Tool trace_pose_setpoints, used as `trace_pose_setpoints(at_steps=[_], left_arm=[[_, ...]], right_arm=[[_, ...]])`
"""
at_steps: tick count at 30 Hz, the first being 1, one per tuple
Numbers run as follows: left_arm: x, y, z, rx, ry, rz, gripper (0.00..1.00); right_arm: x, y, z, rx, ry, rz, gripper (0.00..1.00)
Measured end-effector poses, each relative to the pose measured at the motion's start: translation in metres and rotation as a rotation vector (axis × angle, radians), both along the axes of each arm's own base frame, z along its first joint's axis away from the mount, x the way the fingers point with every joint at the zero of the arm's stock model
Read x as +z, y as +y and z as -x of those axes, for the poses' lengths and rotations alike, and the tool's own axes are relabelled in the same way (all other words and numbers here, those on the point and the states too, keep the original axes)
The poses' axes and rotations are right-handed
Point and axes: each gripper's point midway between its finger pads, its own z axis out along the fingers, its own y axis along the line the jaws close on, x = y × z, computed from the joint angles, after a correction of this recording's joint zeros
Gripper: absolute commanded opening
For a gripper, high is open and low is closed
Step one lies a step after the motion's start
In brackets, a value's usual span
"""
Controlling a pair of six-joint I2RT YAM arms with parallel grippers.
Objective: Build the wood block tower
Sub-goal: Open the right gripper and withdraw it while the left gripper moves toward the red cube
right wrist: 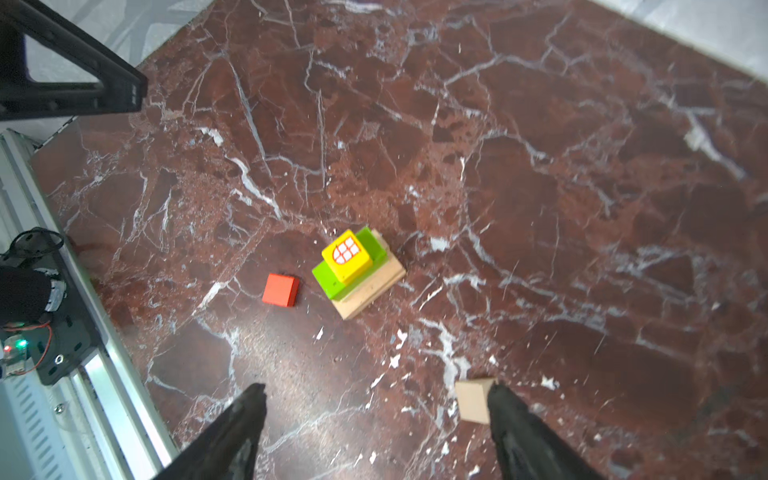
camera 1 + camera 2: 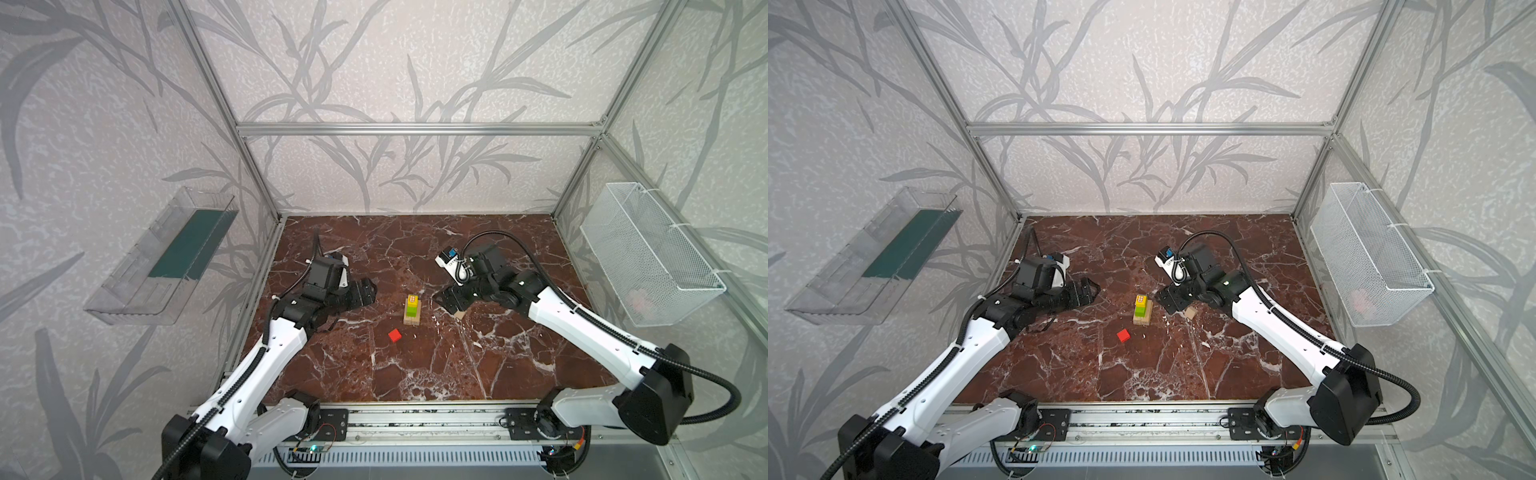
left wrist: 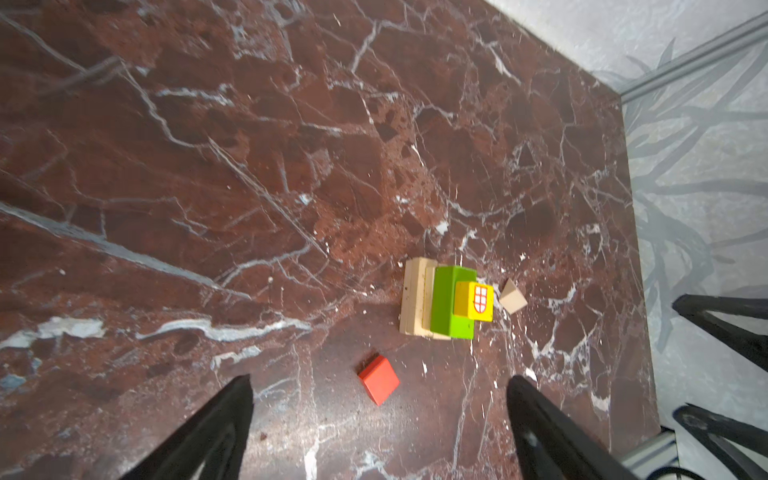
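The tower (image 2: 412,309) (image 2: 1142,309) stands mid-table: pale wood planks (image 1: 374,286) at the bottom, a lime-green bar (image 3: 446,303) on them, and a yellow cube (image 1: 347,255) with a red-and-white window print on top. A red cube (image 2: 395,335) (image 3: 378,379) lies alone on the marble in front of it. A small plain wood piece (image 2: 459,314) (image 1: 473,400) lies on the table to the tower's right. My right gripper (image 2: 441,301) (image 1: 377,388) hangs open above it, its fingertips well clear of the piece. My left gripper (image 2: 371,291) (image 3: 380,381) is open and empty, left of the tower.
A white wire basket (image 2: 648,257) hangs on the right wall and a clear plastic tray (image 2: 162,257) on the left wall. An aluminium rail (image 2: 415,419) runs along the table's front edge, with both arm bases on it.
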Motion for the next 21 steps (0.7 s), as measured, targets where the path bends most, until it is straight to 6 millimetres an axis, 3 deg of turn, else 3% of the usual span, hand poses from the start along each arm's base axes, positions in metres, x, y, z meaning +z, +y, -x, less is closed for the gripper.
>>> trace_pose_setpoints(at_steps=[4,10,14,21], left_arm=[[-0.021,-0.025,0.022,-0.057,0.087,-0.051,0.89],[-0.053,-0.049,0.042,-0.048,0.196,-0.122,0.84],[-0.074,-0.062,0.055,-0.025,0.248,-0.149,0.79],[-0.107,-0.065,0.064,0.079,0.281,-0.158,0.78]], right_arm=[[-0.036,-0.010,0.024,-0.021,0.076,-0.037,0.86],[-0.072,-0.020,0.045,-0.044,0.081,-0.107,0.90],[-0.085,-0.020,0.046,-0.053,0.059,-0.152,0.91],[-0.094,-0.017,0.045,-0.060,-0.006,-0.218,0.96]])
